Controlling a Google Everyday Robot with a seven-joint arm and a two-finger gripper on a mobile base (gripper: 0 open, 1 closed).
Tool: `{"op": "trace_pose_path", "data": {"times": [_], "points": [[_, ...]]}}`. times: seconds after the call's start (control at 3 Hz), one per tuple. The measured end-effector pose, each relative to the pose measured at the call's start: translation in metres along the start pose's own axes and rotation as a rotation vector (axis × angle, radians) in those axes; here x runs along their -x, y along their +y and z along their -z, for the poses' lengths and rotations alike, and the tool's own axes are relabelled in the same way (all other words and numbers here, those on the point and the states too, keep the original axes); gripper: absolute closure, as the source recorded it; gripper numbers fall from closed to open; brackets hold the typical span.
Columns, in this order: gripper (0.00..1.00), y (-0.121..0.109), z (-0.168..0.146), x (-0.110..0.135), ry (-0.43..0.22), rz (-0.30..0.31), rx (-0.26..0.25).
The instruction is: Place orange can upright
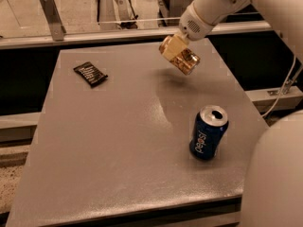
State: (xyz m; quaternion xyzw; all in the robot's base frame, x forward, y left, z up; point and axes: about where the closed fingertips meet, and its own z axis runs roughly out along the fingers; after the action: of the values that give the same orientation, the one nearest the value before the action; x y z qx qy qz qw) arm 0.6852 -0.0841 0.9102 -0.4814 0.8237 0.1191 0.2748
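Closest in, my smooth white arm shell point(277, 174) fills the right corner. Next to it, on the grey, finely speckled counter point(118, 150), the blue can point(208, 138) stands upright. It's a glossy cylinder with a silver top, and "pepsi" runs up its side. Further back on the left lies a flat black packet point(90, 74); I can't read its pale lettering. At the far side, my tool point(174, 47) is clamped on the orange can point(185, 60), which is shiny gold metal, tilted and held clear above the counter.
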Motion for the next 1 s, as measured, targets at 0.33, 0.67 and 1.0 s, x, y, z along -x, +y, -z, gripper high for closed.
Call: {"op": "trace_pose_path", "data": {"times": [0.33, 0.67, 1.0], "points": [[1.00, 0.008, 0.033, -0.008, -0.157, 0.058, 0.071], [1.00, 0.017, 0.061, -0.025, -0.289, 0.138, 0.165], [1.00, 0.027, 0.084, -0.054, -0.488, 0.204, 0.275]]}}
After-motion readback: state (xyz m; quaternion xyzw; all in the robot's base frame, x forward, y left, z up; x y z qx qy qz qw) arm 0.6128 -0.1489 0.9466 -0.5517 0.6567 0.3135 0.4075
